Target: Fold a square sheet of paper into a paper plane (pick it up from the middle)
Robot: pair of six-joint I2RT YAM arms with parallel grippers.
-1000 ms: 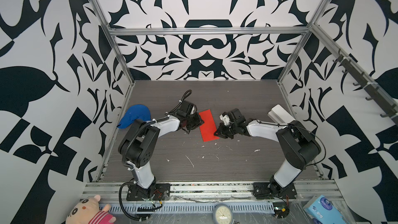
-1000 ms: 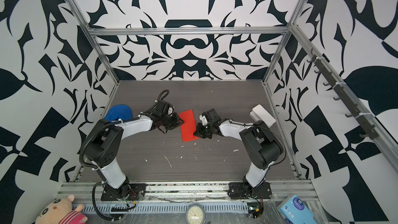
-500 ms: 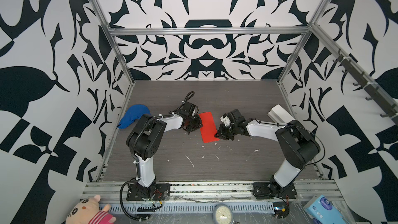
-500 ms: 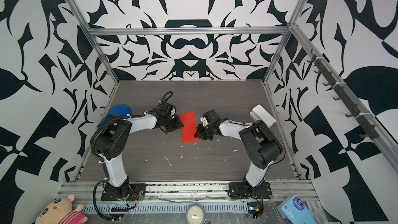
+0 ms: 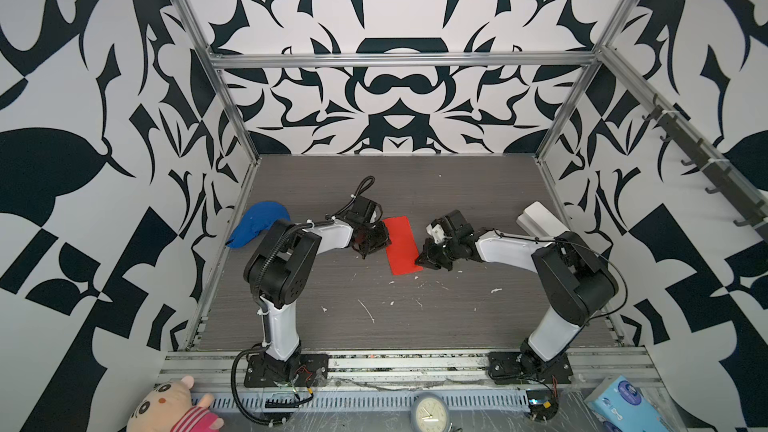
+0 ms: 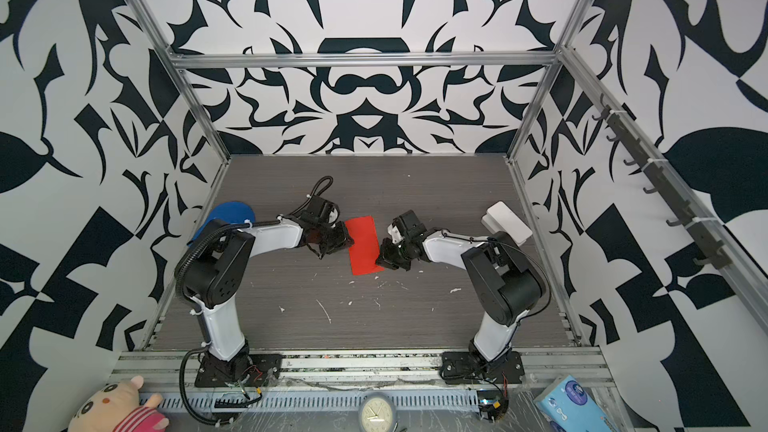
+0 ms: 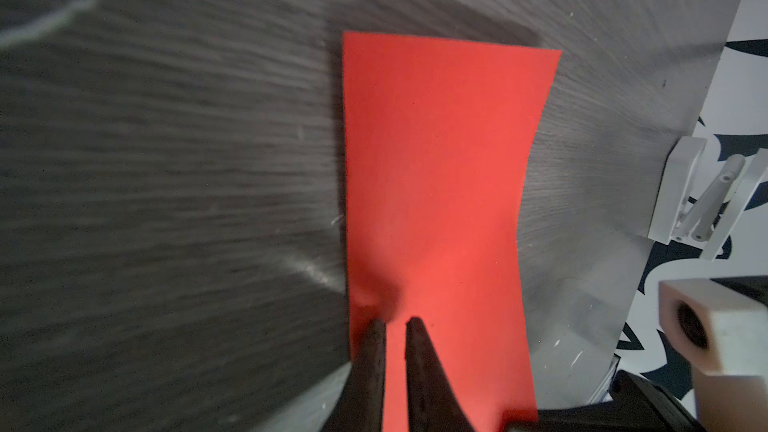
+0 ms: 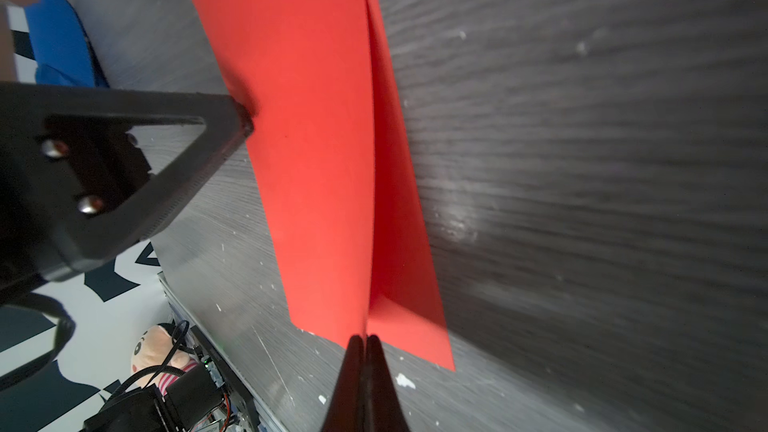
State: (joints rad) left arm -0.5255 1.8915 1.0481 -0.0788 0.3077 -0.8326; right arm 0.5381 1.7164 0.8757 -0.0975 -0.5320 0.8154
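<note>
Both top views: grey wood-grain desk (image 5: 415,317), white flecks scattered, inside black-and-white patterned walls (image 5: 395,89). Blue cloth (image 5: 257,222) far left. Left pincer (image 5: 385,239), jaws narrowly parted, tips on left edge of red paper sheet (image 5: 401,245), folded to rectangle mid-desk. Right pincer (image 5: 420,260) clenched on sheet's lifted flap, near corner. White box (image 5: 540,220) far right.

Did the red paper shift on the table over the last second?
No. The red paper keeps its place relative to the white box by the right wall.
</note>
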